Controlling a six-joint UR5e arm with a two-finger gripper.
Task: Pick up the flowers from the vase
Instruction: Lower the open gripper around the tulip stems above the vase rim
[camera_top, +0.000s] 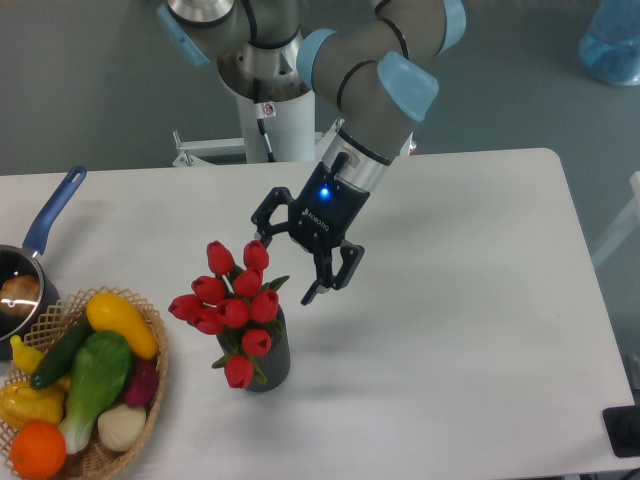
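Note:
The flowers (233, 300), a bunch of red closed tulips with green leaves, stand in the vase (270, 362), a short dark ribbed cylinder on the white table. My gripper (283, 267) hangs just right of and slightly above the top tulips, tilted down to the left. Its black fingers are spread open with nothing between them. One fingertip (261, 238) is close beside the uppermost tulip; whether it touches is unclear.
A wicker basket (152, 385) with vegetables and fruit sits at the front left, close to the vase. A blue-handled saucepan (45, 225) lies at the left edge. The arm's base (268, 95) stands behind the table. A blue object (612, 42) is at the top right.

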